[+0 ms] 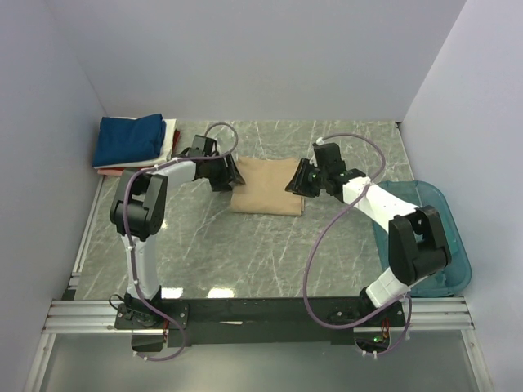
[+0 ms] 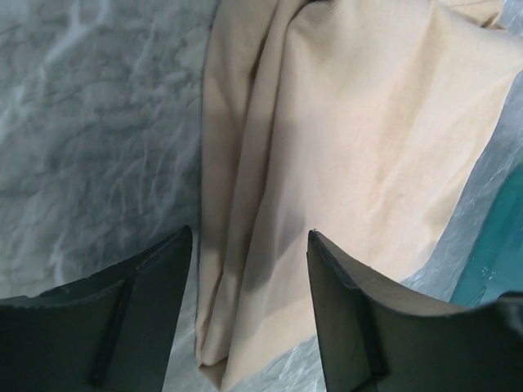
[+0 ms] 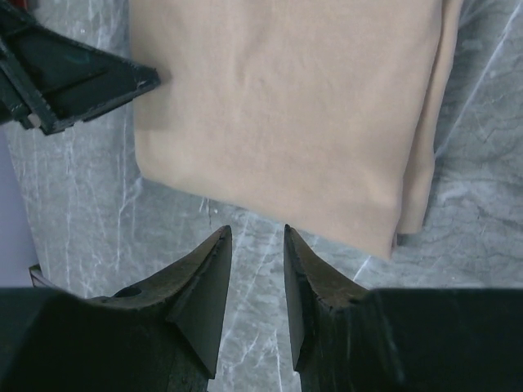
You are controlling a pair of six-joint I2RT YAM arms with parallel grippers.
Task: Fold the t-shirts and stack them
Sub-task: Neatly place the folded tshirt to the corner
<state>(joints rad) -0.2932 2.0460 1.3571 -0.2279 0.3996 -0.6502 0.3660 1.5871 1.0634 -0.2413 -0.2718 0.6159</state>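
The tan t-shirt [image 1: 265, 186] lies folded as a rectangle in the middle of the table. My left gripper [image 1: 229, 174] is at its left edge; in the left wrist view it [image 2: 249, 237] is open, with the shirt's [image 2: 359, 131] layered edge showing between the fingers. My right gripper [image 1: 296, 181] is at the shirt's right edge; in the right wrist view it [image 3: 257, 230] is open by a narrow gap over bare table, just short of the shirt [image 3: 286, 106]. A navy folded shirt [image 1: 129, 139] tops a stack at the back left, with white and red layers [image 1: 171, 143] under it.
A teal plastic tub [image 1: 441, 245] stands at the right edge, behind my right arm. The left gripper's finger [image 3: 73, 77] shows in the right wrist view across the shirt. White walls close in the left, back and right.
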